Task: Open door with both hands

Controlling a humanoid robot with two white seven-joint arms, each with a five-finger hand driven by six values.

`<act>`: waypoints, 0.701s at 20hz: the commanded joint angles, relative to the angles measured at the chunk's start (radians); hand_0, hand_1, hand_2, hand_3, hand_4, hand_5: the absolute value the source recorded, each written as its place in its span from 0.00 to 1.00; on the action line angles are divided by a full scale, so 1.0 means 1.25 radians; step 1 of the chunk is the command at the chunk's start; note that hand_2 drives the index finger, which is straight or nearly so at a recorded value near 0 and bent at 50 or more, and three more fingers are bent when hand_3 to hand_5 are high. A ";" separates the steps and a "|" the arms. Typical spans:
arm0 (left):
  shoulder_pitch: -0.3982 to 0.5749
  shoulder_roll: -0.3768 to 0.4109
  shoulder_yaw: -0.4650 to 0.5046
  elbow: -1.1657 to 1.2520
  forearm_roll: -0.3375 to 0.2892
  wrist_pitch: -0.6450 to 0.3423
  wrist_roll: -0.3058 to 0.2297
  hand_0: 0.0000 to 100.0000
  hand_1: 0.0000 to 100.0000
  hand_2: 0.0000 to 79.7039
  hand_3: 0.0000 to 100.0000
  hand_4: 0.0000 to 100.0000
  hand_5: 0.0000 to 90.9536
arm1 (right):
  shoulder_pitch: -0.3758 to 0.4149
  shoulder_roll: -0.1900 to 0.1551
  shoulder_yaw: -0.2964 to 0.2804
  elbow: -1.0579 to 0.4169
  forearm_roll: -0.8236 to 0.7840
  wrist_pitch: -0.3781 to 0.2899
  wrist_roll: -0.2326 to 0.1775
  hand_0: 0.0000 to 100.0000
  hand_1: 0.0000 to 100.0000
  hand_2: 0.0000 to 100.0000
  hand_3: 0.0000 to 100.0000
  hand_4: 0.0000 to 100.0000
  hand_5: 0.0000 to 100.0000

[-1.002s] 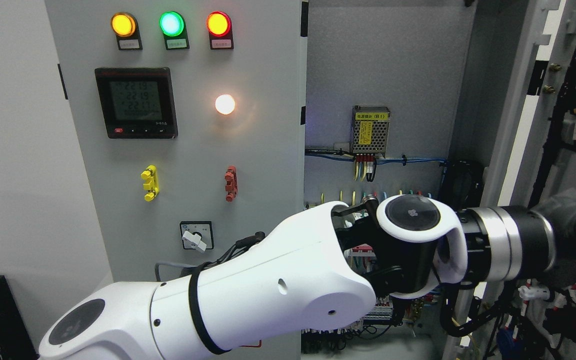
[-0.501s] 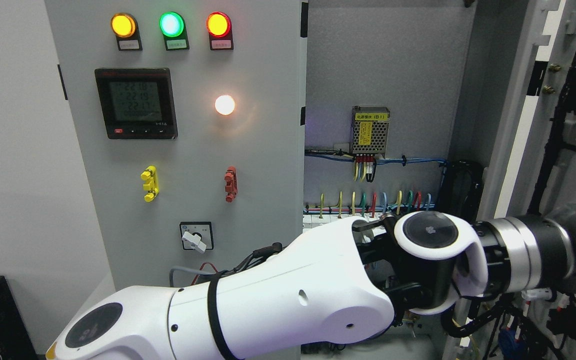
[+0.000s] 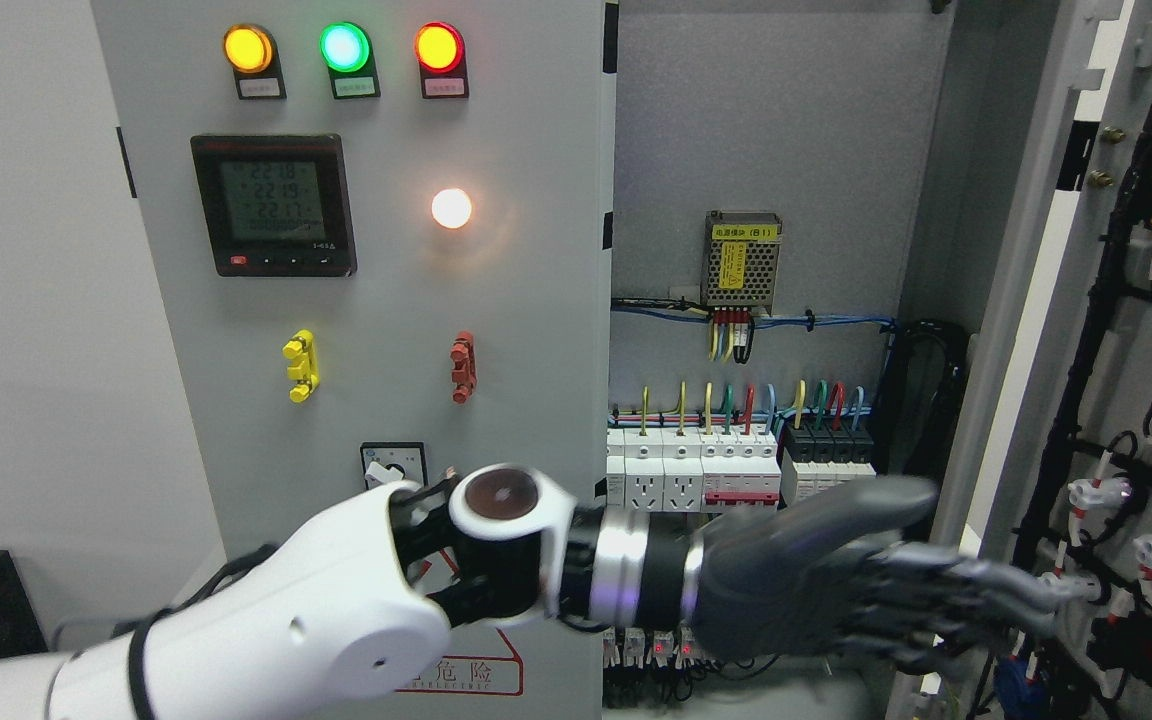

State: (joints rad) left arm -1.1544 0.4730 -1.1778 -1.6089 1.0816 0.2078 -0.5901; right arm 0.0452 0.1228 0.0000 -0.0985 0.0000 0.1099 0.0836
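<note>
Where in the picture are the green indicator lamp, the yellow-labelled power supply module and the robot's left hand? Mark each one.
green indicator lamp [image 3: 344, 47], head view, centre of the lit lens.
power supply module [image 3: 741, 262], head view, middle of its perforated metal cover.
left hand [image 3: 836, 585], head view, back of the dark grey hand.

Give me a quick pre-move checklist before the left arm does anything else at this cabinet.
1. Right door swung open: ok, breakers and wiring exposed.
2. Left door open: not ok, it appears closed.
3. Left hand free: ok, fingers extended, holding nothing.
4. Left hand clear of the wiring on the right door: cannot tell, fingertips overlap the connectors in this view.
5. Right hand position: cannot tell, not in view.
6. Lamps lit, meter on: the cabinet looks energised, so avoid touching terminals.
</note>
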 commanded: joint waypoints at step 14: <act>0.923 -0.217 0.505 1.445 -0.498 -0.495 0.062 0.00 0.00 0.00 0.00 0.00 0.00 | -0.001 0.000 -0.002 0.000 0.013 0.000 0.001 0.00 0.00 0.00 0.00 0.00 0.00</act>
State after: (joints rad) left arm -0.1347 0.5130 -0.8488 -0.7811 0.5141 -0.4006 -0.5880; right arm 0.0453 0.1228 0.0000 -0.0980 0.0000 0.1094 0.0836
